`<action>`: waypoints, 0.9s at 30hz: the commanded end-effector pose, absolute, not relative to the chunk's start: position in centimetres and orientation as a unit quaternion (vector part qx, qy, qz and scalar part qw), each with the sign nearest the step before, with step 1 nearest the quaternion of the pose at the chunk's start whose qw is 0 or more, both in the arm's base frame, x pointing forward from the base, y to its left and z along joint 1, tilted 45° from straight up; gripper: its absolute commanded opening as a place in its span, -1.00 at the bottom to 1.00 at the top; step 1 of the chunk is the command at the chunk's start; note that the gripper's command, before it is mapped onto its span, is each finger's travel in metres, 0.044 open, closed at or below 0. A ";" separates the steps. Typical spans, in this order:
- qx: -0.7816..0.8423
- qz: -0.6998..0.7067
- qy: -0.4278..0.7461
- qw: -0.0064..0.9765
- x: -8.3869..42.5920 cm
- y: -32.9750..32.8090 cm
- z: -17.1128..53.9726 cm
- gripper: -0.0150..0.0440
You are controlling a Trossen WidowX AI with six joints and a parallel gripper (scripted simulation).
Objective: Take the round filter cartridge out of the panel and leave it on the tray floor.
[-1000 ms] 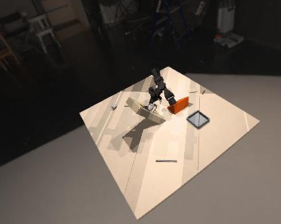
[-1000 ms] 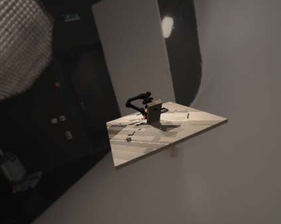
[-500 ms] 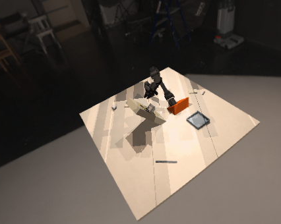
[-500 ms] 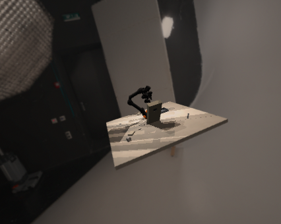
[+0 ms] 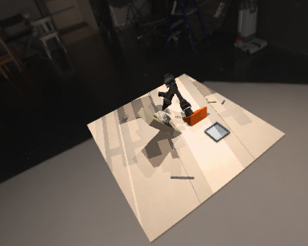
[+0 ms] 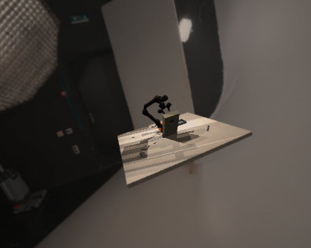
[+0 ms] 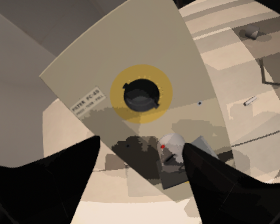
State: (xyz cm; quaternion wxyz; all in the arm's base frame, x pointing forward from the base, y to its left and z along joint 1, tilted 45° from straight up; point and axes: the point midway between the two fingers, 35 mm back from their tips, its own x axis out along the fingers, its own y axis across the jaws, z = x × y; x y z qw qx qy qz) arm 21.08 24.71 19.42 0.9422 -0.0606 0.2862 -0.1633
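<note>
The service panel (image 5: 152, 121) (image 6: 170, 129) (image 7: 165, 42) stands tilted on the table. In the wrist view its face has a yellow ring (image 7: 119, 110) around a dark round recess (image 7: 141, 95) with two notches at its edge; whether the cartridge sits in that recess is too dark to tell. A pale round part (image 7: 171, 142) with a red dot, possibly the cartridge, is lower right beside a grey block. My gripper (image 7: 142, 145) is open in front of the panel, its right fingertip overlapping the pale part's edge in view; contact is unclear. The framed tray (image 5: 207, 132) lies apart from the panel.
An orange board (image 5: 197, 117) stands between the arm's base and the tray. A dark bar (image 5: 182, 178) lies toward the table's front. A small grey object (image 5: 125, 118) (image 7: 252, 33) lies beyond the panel. A printed label (image 7: 88, 101) is beside the yellow ring.
</note>
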 end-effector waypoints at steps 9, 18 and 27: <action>-0.366 -0.113 0.426 0.820 19.6 19.8 14.9 0.54; -0.365 -0.112 0.427 0.820 20.3 19.4 14.2 0.54; -0.365 -0.112 0.427 0.820 21.2 18.7 13.3 0.54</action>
